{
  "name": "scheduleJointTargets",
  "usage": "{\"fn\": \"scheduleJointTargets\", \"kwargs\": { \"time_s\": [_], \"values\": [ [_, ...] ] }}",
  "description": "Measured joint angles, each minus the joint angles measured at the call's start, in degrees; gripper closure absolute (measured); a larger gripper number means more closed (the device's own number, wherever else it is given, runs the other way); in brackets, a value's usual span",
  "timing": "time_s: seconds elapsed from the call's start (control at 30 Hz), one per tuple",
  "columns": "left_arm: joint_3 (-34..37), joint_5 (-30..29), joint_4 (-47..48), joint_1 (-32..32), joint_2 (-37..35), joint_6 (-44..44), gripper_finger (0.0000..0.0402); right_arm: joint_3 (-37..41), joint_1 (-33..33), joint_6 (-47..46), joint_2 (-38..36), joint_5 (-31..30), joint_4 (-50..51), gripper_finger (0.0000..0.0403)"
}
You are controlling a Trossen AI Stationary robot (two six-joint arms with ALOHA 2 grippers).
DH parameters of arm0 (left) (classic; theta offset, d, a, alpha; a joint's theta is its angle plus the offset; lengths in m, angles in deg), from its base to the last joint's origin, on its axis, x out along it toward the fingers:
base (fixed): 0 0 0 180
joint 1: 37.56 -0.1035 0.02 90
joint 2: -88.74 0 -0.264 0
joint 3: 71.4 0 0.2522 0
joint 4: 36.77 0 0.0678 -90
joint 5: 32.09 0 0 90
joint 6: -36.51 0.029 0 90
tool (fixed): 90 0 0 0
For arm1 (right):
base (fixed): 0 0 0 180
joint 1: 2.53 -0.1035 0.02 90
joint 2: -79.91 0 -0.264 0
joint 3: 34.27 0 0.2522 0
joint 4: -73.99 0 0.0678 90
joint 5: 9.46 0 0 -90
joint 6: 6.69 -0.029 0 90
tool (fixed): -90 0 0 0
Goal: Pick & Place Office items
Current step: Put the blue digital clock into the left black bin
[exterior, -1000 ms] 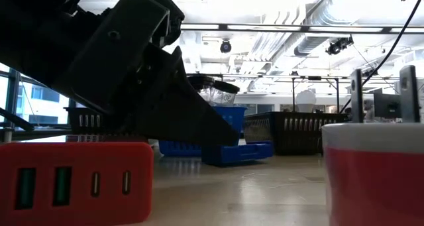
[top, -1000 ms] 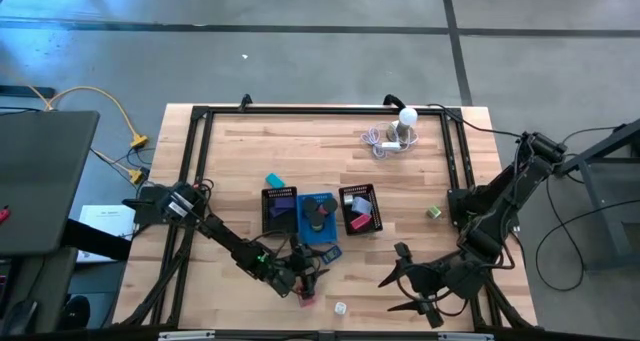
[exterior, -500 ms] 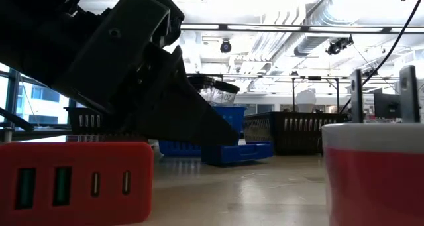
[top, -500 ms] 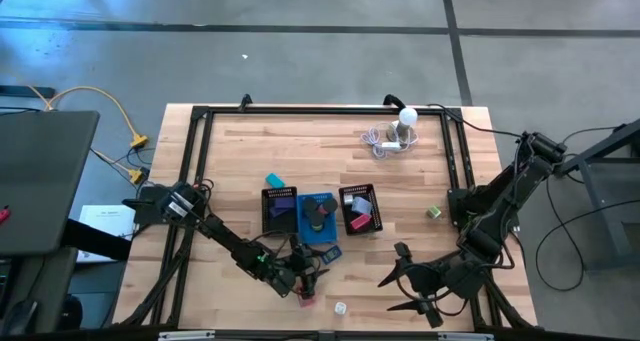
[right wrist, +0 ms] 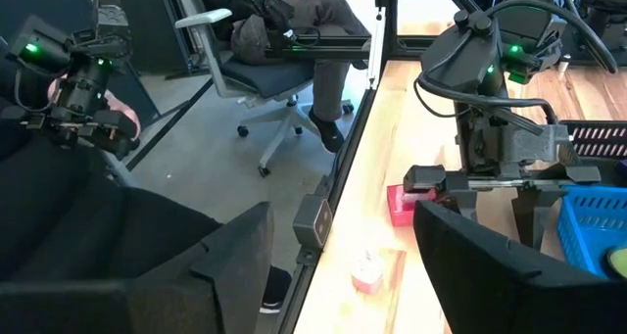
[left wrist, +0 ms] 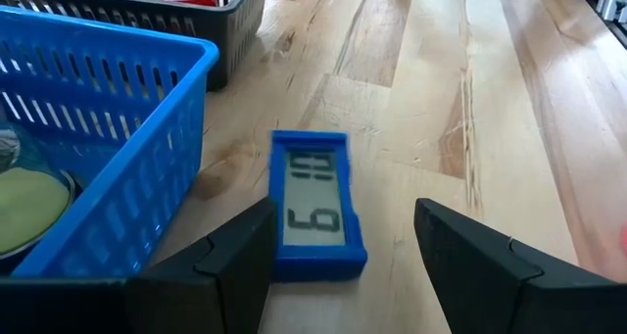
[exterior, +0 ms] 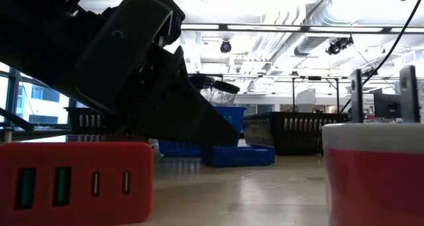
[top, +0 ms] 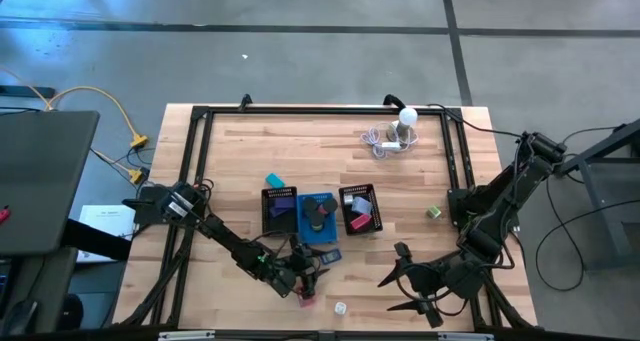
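A flat blue clock with a grey display [left wrist: 315, 205] lies on the table beside the blue tray [left wrist: 88, 99]. My left gripper [left wrist: 345, 209] is low over the table and open, one finger on each side of the clock's near end; I see no touch. In the high view the left gripper [top: 310, 268] is just short of the clock [top: 331, 252]. A red charger block [top: 306, 299] and a small red-and-white plug [top: 340, 307] lie near the front edge. My right gripper [top: 388, 291] hangs open above the table at the front right, with nothing in it [right wrist: 343, 216].
Two black mesh trays [top: 279, 209] [top: 360, 207] flank the blue tray [top: 318, 216], all holding items. A teal block [top: 274, 181] lies behind them and a small olive thing [top: 433, 211] to the right. A white bulb with cable [top: 400, 129] sits at the back. A black frame [top: 200, 151] rims the table.
Both arms have kept still. In the low view the blue clock showed tilted before and now lies level on the table.
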Motion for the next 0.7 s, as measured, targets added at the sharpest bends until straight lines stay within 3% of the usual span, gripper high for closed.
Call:
{"fn": "scheduleJointTargets", "kwargs": {
  "time_s": [0.43,0.7],
  "values": [
    [0.0,-2.62,-0.07,0.17,0.0,3.56,0.017,0.0,0.0,0.0,0.02,0.27,0.02,0.0167],
    [-0.07,-0.44,0.27,-0.5,0.0,3.61,0.017,0.0,0.0,0.0,0.02,0.42,0.02,0.0167]
  ]
}}
